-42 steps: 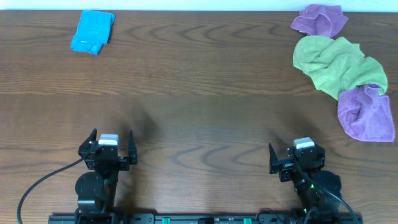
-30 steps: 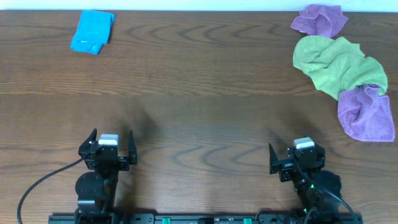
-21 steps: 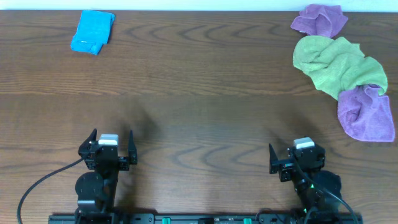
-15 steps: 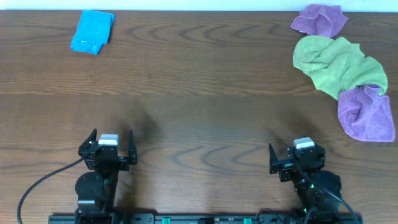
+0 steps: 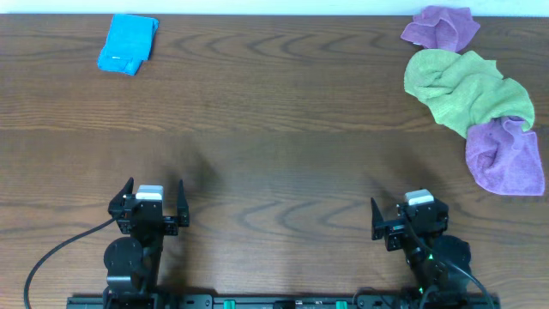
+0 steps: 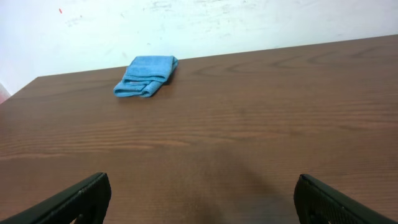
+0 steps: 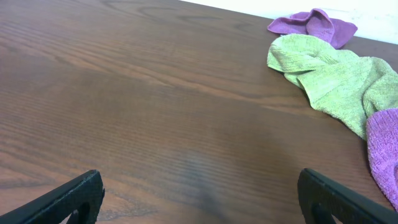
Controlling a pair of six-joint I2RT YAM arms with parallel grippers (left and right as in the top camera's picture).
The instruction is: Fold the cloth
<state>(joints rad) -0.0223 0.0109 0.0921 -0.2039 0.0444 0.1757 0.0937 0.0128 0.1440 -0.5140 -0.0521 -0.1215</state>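
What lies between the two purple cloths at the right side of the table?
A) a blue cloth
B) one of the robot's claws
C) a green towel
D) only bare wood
C: the lime-green towel stretches from the small bunched purple cloth at the far edge to the larger purple cloth nearer the robot.

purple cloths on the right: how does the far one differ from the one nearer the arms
The far purple cloth looks smaller and tightly bunched; the near purple cloth looks bigger and lies more spread out. The far one sits by the back edge of the table; the near one sits by its right edge, closer to the arms. Shared: the same purple colour, both crumpled and unfolded, one at each end of the green towel.
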